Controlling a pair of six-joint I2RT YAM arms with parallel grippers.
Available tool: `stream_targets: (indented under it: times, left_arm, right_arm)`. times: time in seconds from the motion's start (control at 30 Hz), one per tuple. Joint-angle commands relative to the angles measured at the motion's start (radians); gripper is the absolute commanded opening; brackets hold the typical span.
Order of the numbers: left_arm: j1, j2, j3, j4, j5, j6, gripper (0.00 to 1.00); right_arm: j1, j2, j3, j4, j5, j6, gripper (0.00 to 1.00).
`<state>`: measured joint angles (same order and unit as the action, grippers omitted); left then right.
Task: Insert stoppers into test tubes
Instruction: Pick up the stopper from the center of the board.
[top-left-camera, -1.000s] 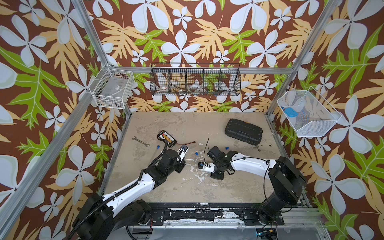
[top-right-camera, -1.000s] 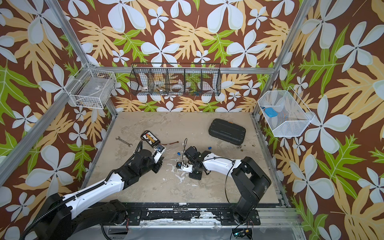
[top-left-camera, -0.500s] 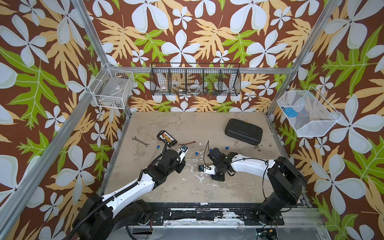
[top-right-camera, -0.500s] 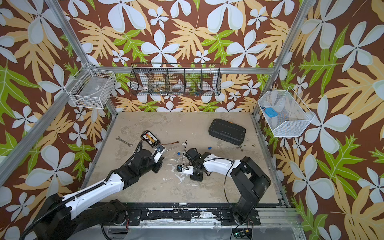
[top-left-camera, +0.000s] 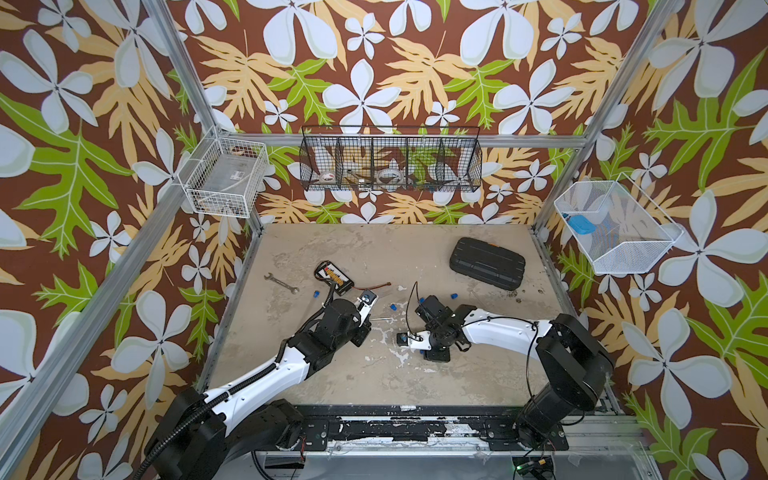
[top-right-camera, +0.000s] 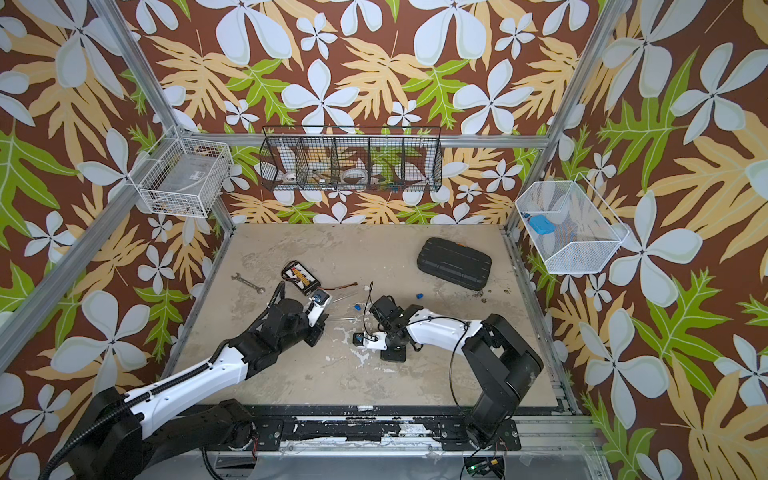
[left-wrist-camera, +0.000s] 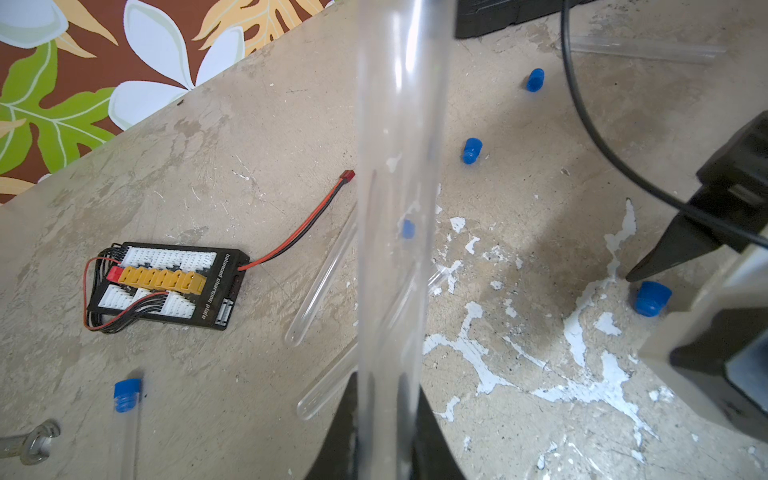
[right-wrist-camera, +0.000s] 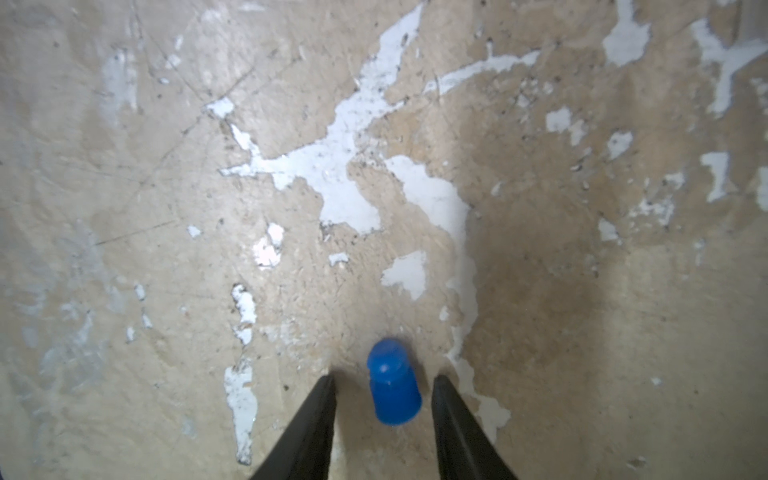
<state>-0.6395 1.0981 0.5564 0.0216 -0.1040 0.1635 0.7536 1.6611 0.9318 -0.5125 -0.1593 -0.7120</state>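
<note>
My left gripper is shut on a clear test tube, which runs away from the jaws through the left wrist view. My right gripper points down at the table, open, with a blue stopper lying between its fingertips, untouched. The same stopper shows beside that gripper in the left wrist view. Other loose stoppers and tubes lie on the table. One tube bears a stopper. In both top views the left gripper and the right gripper face each other mid-table.
A silver wrench and a black charging board with a red-black lead lie at the back left. A black case sits at the back right. Wire baskets hang on the walls; the right one holds a light-blue piece.
The right gripper has shifted slightly over the table and still straddles the blue stopper. The left arm holds the tube in the same place.
</note>
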Motion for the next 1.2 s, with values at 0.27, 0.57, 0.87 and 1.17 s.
stream_targets:
  times: [0.27,0.57,0.87,1.17]
  left_arm:
    - [0.001,-0.003,0.007,0.009,0.010,0.002,0.00]
    - [0.001,0.000,0.009,0.007,0.018,0.007,0.00]
    - [0.002,0.000,0.011,0.006,0.019,0.008,0.00]
    - [0.002,0.003,0.012,0.007,0.022,0.010,0.00]
  right_arm:
    - [-0.053,-0.018,0.026,-0.042,-0.146,-0.082,0.41]
    - [-0.054,0.009,0.029,-0.046,-0.129,-0.108,0.40]
    - [-0.054,0.028,0.031,-0.031,-0.080,-0.109,0.35]
    - [-0.055,0.035,0.028,-0.034,-0.077,-0.113,0.33]
